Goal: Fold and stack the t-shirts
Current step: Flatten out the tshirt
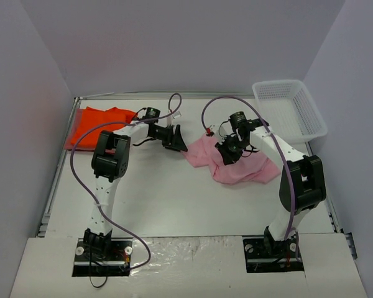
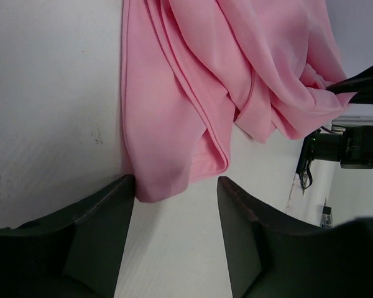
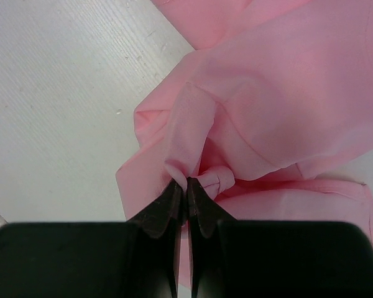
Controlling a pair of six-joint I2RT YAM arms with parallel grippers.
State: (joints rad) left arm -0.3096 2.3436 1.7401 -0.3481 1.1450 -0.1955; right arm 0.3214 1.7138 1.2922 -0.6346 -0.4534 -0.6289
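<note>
A white mesh basket (image 1: pixel 291 107) sits at the upper right of the frame, on the table's corner there. The white table (image 1: pixel 174 198) fills the middle, with plain grey walls (image 1: pixel 186 43) on three sides.

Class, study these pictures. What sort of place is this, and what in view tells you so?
Probably a robotics lab test cell, not a home: a left arm and right arm bolted to a white table, plain walls boxing it in, a pink t-shirt and mesh basket as props.
</note>
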